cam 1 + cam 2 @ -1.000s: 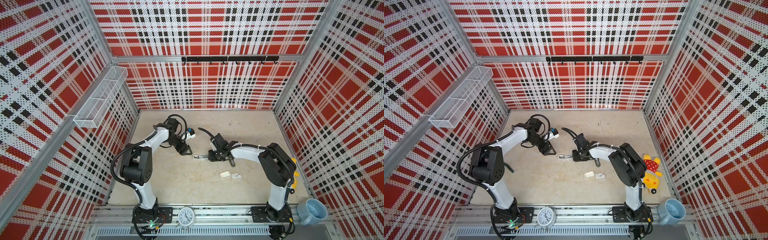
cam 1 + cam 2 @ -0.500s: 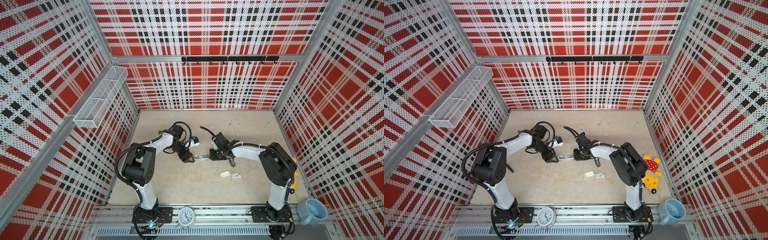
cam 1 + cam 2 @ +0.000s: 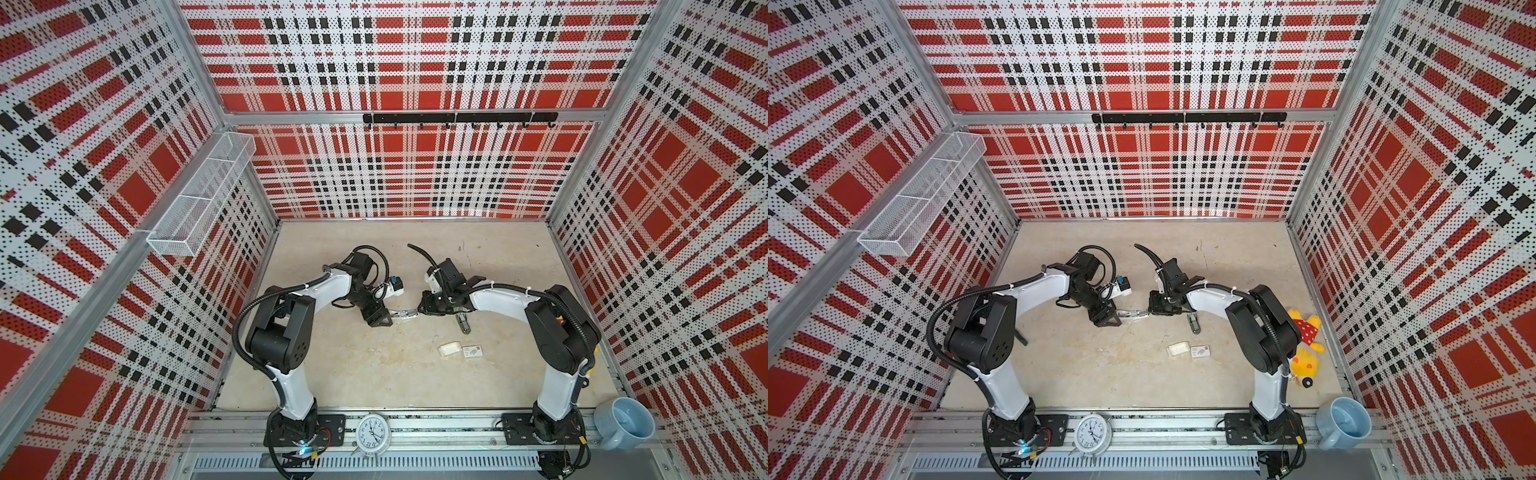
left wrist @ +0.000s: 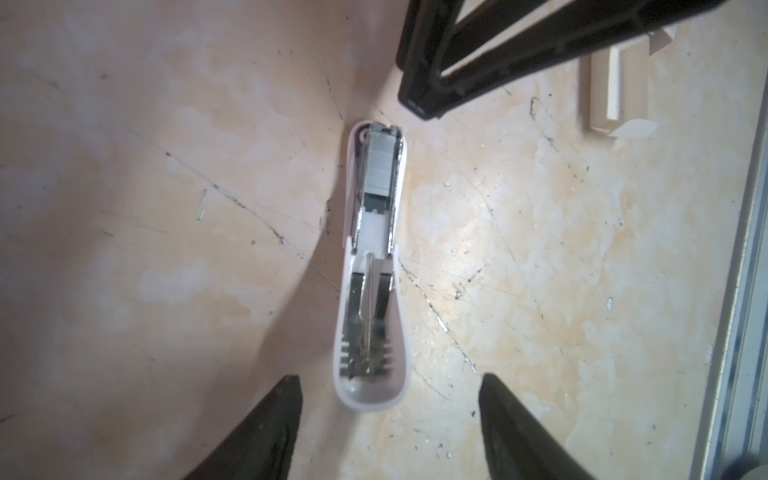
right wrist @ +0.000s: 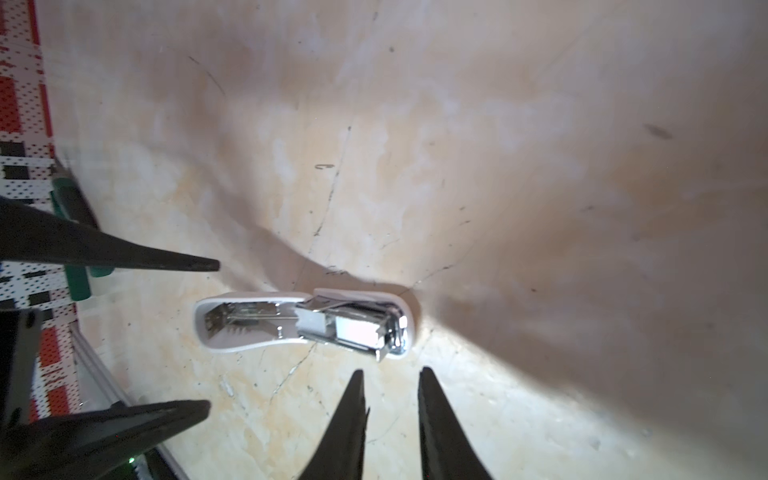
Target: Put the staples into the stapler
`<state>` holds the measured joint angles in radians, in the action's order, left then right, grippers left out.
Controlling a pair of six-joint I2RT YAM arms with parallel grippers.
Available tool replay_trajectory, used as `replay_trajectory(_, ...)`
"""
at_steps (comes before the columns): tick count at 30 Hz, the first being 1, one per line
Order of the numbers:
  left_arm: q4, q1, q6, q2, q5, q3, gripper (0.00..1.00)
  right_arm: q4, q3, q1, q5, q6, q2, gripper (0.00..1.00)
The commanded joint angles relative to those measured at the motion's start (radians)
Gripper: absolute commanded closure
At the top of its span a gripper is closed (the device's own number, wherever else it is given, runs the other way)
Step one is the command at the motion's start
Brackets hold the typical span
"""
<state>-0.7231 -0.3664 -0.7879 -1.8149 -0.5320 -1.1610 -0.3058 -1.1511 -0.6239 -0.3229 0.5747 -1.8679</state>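
Silver staples (image 4: 380, 166) sit in the metal track of the white stapler (image 4: 372, 316), up at its nose end. The stapler lies flat and folded wide open in the middle of the table (image 3: 374, 374). I think it lies this way so the track faces up and things can drop in.

My left gripper (image 4: 388, 377) is at 9 o'clock from the stapler in both top views. Its fingers (image 4: 282, 415) are wide apart, one on each side of the round lid end. They hold nothing and do not touch it. I think they stand like that so they can grab the lid and fold it shut.

My right gripper (image 5: 392, 370) is at 3 o'clock from the stapler, just beside the nose. It is open only a tiny bit, with nothing in it.

The small white tray (image 3: 450, 348) and the printed box (image 3: 473, 352) lie side by side at about 4 o'clock from the stapler, out of the way. I cannot tell if the staples are pushed all the way down, so a gentle close looks like the next job
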Motion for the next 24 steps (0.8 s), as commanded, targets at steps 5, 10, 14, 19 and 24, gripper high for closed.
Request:
replay_trajectory(5, 0.031, -0.017, -0.035, 0.002, 0.034, 0.01, 0.38, 0.043, -0.036, 0.009, -0.048, 0.01, -0.024, 0.76)
replay_trajectory(10, 0.036, -0.017, -0.038, 0.007, 0.038, 0.019, 0.43, 0.042, -0.051, 0.009, -0.04, 0.004, -0.052, 0.77)
replay_trajectory(14, 0.047, -0.017, -0.035, 0.013, 0.038, 0.035, 0.46, 0.045, -0.057, 0.01, -0.041, 0.004, -0.067, 0.78)
replay_trajectory(19, 0.072, -0.017, -0.031, 0.024, 0.041, 0.053, 0.46, 0.039, -0.058, 0.01, -0.032, -0.002, -0.076, 0.79)
replay_trajectory(24, 0.087, -0.018, -0.017, 0.029, 0.036, 0.057, 0.49, 0.045, -0.064, 0.01, -0.039, -0.001, -0.086, 0.81)
